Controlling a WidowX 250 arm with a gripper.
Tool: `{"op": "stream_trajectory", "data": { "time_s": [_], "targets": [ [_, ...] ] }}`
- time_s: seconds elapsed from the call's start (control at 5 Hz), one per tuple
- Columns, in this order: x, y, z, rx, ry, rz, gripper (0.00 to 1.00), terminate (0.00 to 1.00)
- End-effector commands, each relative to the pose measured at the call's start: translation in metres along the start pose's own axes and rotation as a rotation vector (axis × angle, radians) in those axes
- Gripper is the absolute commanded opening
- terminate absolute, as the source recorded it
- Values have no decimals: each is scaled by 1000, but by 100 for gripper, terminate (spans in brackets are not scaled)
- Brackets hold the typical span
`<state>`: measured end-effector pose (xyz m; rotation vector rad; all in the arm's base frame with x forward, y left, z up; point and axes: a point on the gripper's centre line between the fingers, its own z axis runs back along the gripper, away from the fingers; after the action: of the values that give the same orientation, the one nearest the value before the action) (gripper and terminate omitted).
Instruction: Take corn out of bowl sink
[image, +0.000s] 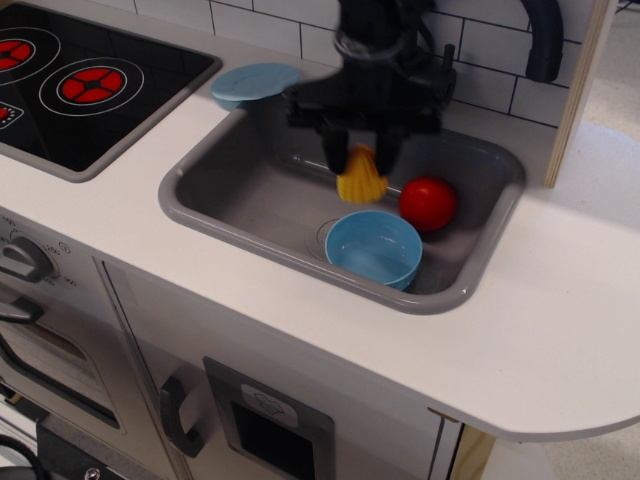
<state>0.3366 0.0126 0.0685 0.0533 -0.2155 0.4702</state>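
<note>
The yellow corn (361, 183) hangs in the air between my fingers, above and behind the light blue bowl (374, 247). My gripper (361, 160) is shut on the corn's upper part and is blurred. The bowl is empty and stands at the front right of the grey sink (250, 180). The corn is over the sink's middle and touches nothing else.
A red ball (429, 203) lies in the sink right of the corn, behind the bowl. A flat pale blue plate (255, 84) rests on the sink's back left rim. A black stovetop (80, 80) is at the left. White countertop (560, 330) stretches right.
</note>
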Motion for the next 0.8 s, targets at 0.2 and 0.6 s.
{"op": "stream_trajectory", "data": {
  "time_s": [0.2, 0.6],
  "targets": [
    [26, 40, -15, 42, 6, -13, 0, 0],
    [32, 49, -50, 123, -7, -31, 0, 0]
  ]
}}
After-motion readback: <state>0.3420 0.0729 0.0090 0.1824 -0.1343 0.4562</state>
